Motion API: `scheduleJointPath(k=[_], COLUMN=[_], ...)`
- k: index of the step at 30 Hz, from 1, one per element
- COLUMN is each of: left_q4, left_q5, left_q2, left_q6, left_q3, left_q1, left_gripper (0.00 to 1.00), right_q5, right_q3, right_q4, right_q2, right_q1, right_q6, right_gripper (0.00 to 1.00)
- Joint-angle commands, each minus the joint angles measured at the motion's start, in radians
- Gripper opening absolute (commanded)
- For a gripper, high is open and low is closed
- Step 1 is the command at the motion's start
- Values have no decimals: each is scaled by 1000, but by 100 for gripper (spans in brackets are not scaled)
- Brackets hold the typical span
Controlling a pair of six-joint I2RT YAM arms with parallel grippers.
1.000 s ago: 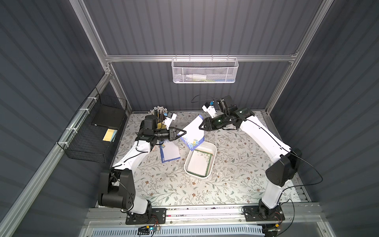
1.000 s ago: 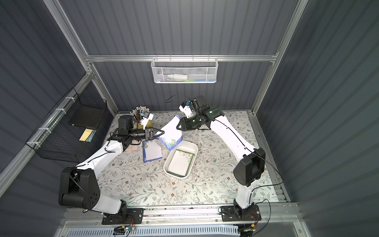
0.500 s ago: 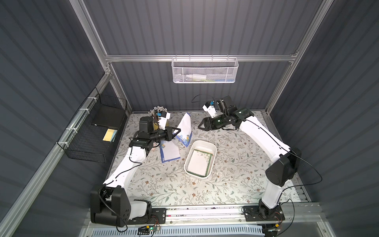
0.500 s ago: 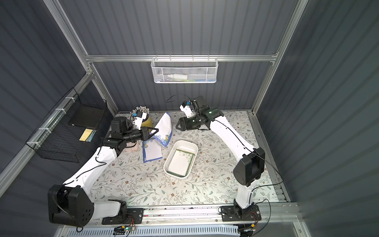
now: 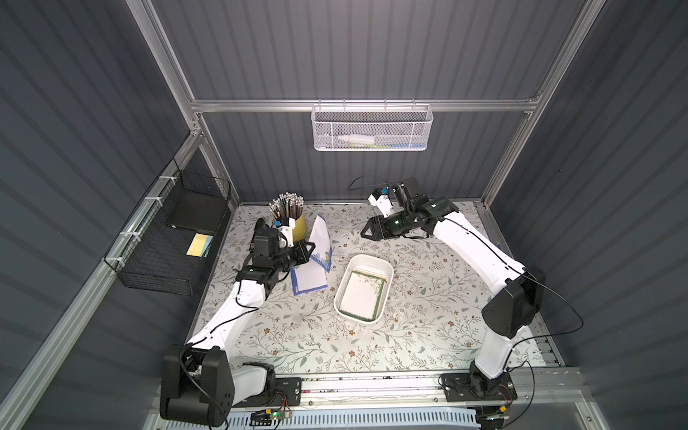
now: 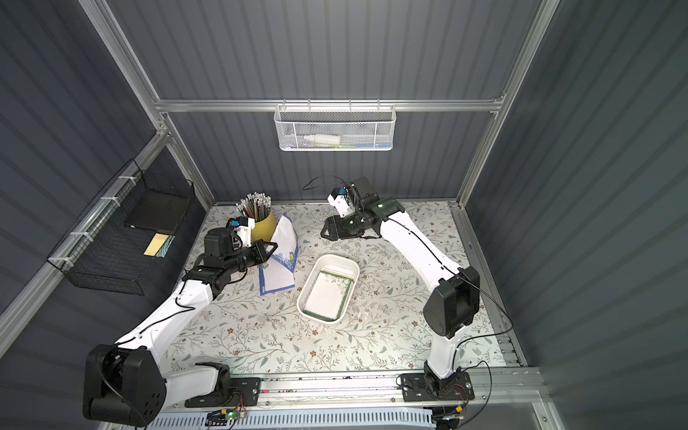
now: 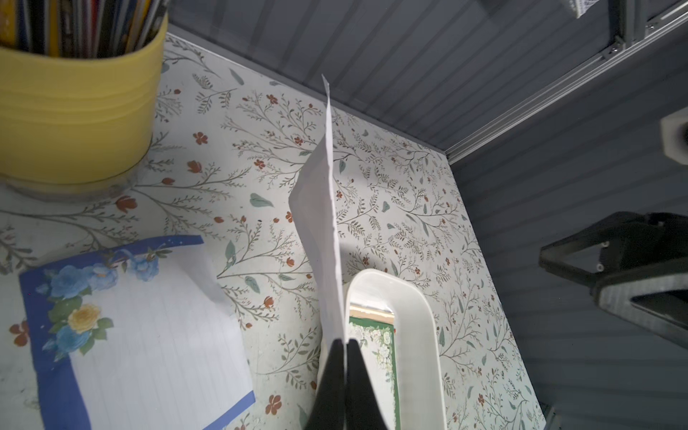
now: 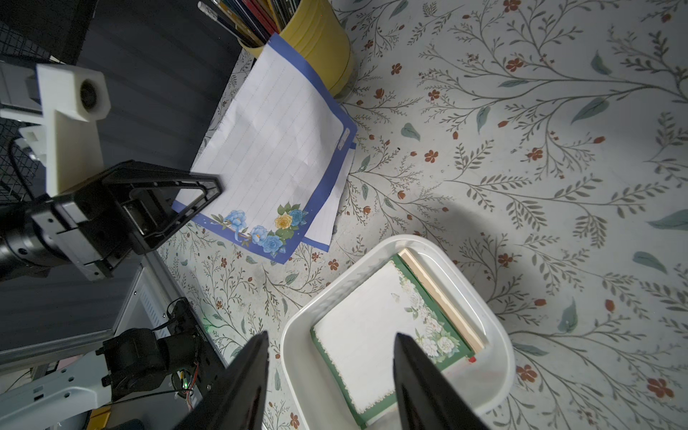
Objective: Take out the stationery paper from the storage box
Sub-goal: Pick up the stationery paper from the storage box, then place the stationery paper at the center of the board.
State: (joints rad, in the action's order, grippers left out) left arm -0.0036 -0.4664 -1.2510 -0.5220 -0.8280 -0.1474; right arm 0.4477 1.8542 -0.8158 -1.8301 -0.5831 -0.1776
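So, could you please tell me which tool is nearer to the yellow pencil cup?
Left. The left tool, shut on a blue-bordered sheet, is right beside the yellow pencil cup; the right tool, open, is farther away, beyond that sheet.

Shining evenly from overhead in both top views, leaving the floral tabletop (image 5: 428, 298) bright and the ribbed walls (image 5: 372, 48) dim. Throwing a soft round shadow onto the tabletop beside the storage box (image 8: 499, 353) in the right wrist view. Shading the near face of the stationery paper (image 7: 320, 223) grey. Blurring the close fingers of the left gripper (image 7: 346, 340) and right gripper (image 8: 331, 337). Stretching shapes toward the wrist views' edges.
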Motion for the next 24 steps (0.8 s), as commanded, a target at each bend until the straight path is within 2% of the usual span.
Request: scheduleJointPath(k=[1,11,16,17,19,22,24], left_q4=[75,52,-52,-74,-103,-105,-115], left_q5=[29,142,274,292,331,345,360], left_q2=[-26,-105,-128,-132,-136,-140,-150], left_q6=[-30,-18,-15,-12,-15,-21,-35], left_q3=[39,90,61,56,50,63,68], left_q1=[1,1,1,2,0,2,1], left_gripper=[0,0,0,5,7,24,27], right_q5=[6,9,16,21,26,26,31], right_q3=[-15,-43,-46,-48,-52,-58,-56], right_q4=[-6,-3,-2,-2,0,2,-1], right_q2=[-12,-11,-16,-18,-21,-30,-34], right_q1=[0,0,0,0,0,0,1], right_q6=[12,9,9,8,8,6,7], right_gripper=[58,58,58,58,58,58,59])
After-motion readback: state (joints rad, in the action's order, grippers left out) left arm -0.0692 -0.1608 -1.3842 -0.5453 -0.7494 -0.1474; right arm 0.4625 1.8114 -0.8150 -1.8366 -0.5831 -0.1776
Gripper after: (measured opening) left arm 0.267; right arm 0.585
